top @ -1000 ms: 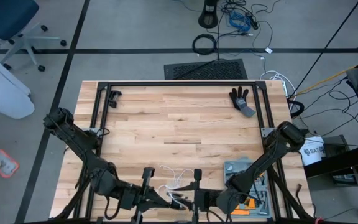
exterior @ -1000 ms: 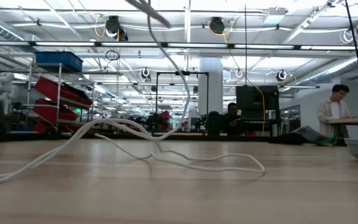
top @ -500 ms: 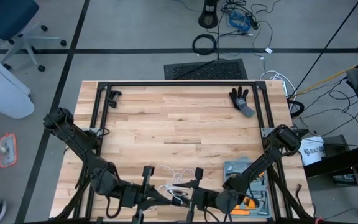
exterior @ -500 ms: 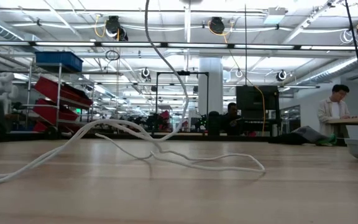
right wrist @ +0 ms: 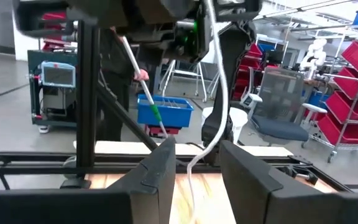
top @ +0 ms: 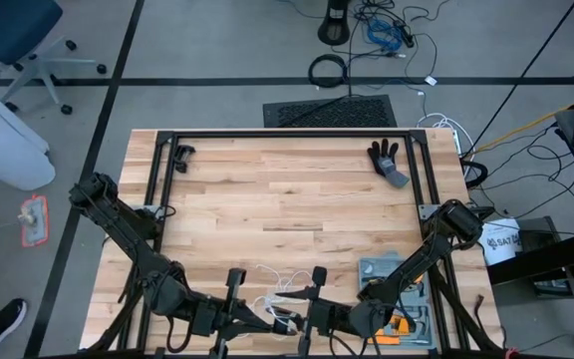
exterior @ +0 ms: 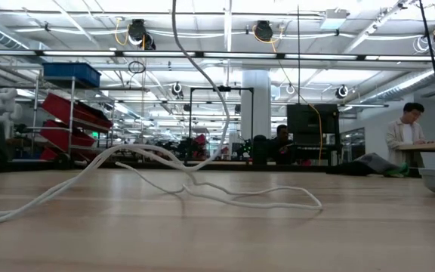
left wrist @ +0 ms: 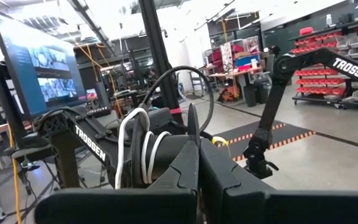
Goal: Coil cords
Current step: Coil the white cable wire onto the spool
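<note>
The thin white cord [top: 275, 282] lies in loose loops on the wooden table near its front edge. One strand [exterior: 183, 68] climbs from the loops out of the low view's top. My two grippers meet above the front edge. My left gripper [left wrist: 197, 155] is shut. Just beyond its fingers, several turns of cord [left wrist: 138, 146] lie over a dark rounded part; whose part it is, I cannot tell. My right gripper [right wrist: 194, 155] faces it with fingers apart. The strand [right wrist: 215, 93] drops between them, and I cannot tell whether it touches them. My left gripper is shut, and in the right wrist view the cord's strand [right wrist: 210, 37] hangs down from its dark body. Its own fingers hide the place of contact. The strand falls slack to the loops on the table.
A grey tray of tools [top: 397, 284] sits at the front right beside my right arm. A black glove [top: 387, 160] lies at the far right and a small black piece [top: 181, 155] at the far left. Black frame rails [top: 287, 135] border the table.
My right gripper has tipped at the wrist next to my left one, staying in place. The cord's rising strand slanted off toward the low view's upper left before and now climbs nearly straight up. The loops on the table have stayed where they were.
</note>
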Robot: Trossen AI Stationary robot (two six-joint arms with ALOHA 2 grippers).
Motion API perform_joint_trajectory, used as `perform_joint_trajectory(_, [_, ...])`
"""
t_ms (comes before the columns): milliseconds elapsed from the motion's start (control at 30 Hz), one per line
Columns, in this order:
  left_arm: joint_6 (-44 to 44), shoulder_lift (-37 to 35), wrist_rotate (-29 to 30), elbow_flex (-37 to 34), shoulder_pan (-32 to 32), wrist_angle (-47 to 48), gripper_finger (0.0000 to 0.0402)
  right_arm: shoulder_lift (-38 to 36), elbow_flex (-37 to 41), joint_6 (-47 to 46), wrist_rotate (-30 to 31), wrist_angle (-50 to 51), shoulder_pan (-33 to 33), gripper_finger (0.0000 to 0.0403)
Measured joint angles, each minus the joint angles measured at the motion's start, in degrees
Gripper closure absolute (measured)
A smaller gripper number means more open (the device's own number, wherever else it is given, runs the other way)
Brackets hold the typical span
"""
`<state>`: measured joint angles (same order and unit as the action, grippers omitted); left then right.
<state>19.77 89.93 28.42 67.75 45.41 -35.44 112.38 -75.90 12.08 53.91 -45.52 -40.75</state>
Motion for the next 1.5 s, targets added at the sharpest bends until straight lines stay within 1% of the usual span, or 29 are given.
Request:
perform_joint_trajectory(100, [-0.02, 0.0, -0.04, 0.0, 0.09, 0.0, 0.04, 0.04, 0.0, 0.57, -0.04, 0.19, 0.0, 0.0316])
perform_joint_trajectory(267, [-0.04, 0.0, -0.09, 0.0, 0.09, 0.0, 0.04, 0.02, 0.0, 1.11, -0.24, -0.07, 0.0, 0.0388])
perform_joint_trajectory(300, [-0.04, 0.0, -0.11, 0.0, 0.09, 0.0, 0.04, 0.02, 0.0, 1.26, -0.24, -0.08, 0.0, 0.0395])
perform_joint_trajectory(500, [-0.11, 0.0, -0.11, 0.0, 0.07, 0.0, 0.04, 0.02, 0.0, 0.83, -0.71, 0.1, 0.04, 0.0401])
perform_joint_trajectory(700, [0.03, 0.0, -0.02, 0.0, -0.15, -0.08, 0.04, 0.02, 0.0, -0.48, -8.26, 0.78, 0.89, 0.0402])
perform_joint_trajectory(833, [0.54, 0.02, 1.68, 0.02, -0.15, -0.78, 0.04, 0.02, 0.0, -2.82, -12.67, 2.4, 1.76, 0.0403])
perform_joint_trajectory(967, [2.08, 0.06, 1.89, 0.0, -0.15, -2.8, 0.04, 0.0, -0.02, -5.84, -15.29, 5.2, 2.52, 0.0403])
perform_joint_trajectory(1067, [3.43, 0.04, 2.02, 0.02, -0.11, -4.21, 0.04, 0.02, 0.0, -6.93, -15.48, 7.14, 2.58, 0.0403])
perform_joint_trajectory(1133, [4.17, 0.04, 2.2, 0.02, 0.0, -4.22, 0.04, 0.02, 0.0, -6.93, -15.47, 7.56, 2.56, 0.0403])
perform_joint_trajectory(1267, [5.01, 0.06, 4.57, 0.02, 0.09, -4.56, 0.04, 0.02, 0.0, -6.93, -15.31, 7.89, 2.51, 0.0403])
perform_joint_trajectory(1333, [5.01, 0.04, 4.72, 0.02, 0.09, -4.47, 0.04, 0.01, 0.0, -6.52, -13.86, 7.74, 2.13, 0.0403])
perform_joint_trajectory(1433, [5.1, 0.04, 4.74, 0.02, 0.3, -4.35, 0.04, -0.34, 0.0, -4.27, -6.24, 7.55, 0.63, 0.0403])
perform_joint_trajectory(1500, [5.84, 0.04, 4.83, 0.02, 0.67, -4.46, 0.04, -1.05, 0.0, 0.22, -1.63, 7.21, -1.03, 0.0402])
